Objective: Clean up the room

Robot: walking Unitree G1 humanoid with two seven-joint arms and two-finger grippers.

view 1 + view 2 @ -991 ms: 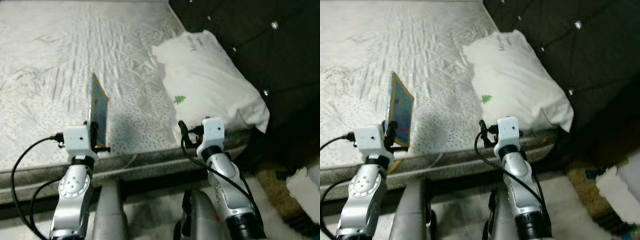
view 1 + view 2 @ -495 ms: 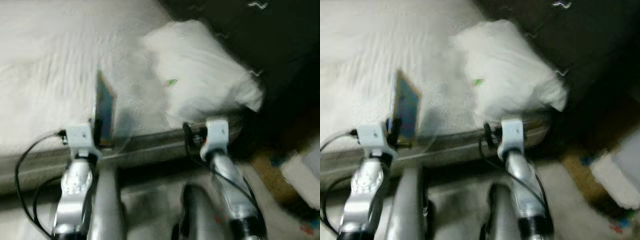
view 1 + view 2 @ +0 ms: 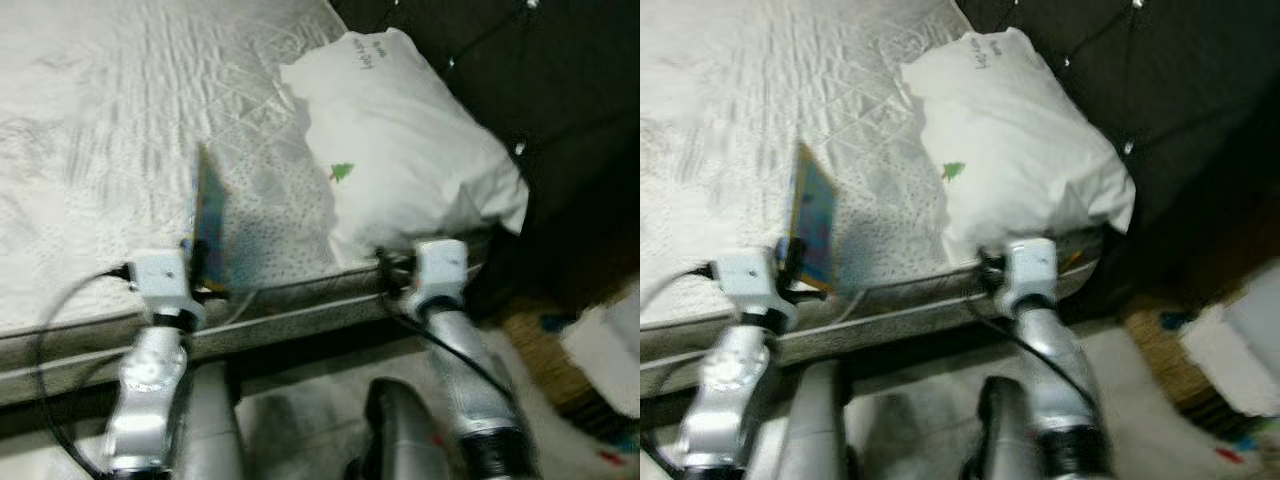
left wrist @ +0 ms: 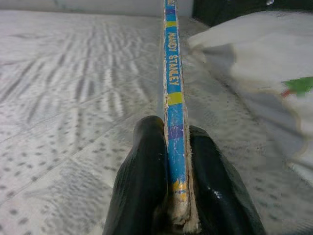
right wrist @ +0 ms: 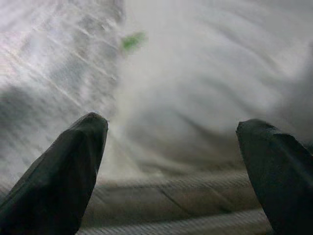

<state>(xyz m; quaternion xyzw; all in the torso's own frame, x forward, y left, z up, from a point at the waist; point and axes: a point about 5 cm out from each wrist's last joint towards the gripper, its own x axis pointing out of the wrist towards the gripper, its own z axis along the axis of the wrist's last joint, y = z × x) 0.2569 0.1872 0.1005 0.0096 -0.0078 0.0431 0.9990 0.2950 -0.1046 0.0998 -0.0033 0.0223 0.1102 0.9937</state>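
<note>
Clamping the thin, stiff blue-and-yellow book point(image 4: 174, 98) upright at its lower edge, the left gripper point(image 4: 178, 186) holds light cargo — right gripper point(image 5: 171, 161) spread wide, empty.

A white pillow point(image 3: 405, 150) lies on the quilted mattress point(image 3: 110, 130) beside a dark tufted headboard point(image 3: 560, 110); blurred clutter, perhaps paper point(image 3: 605, 345), sits on the floor.
</note>
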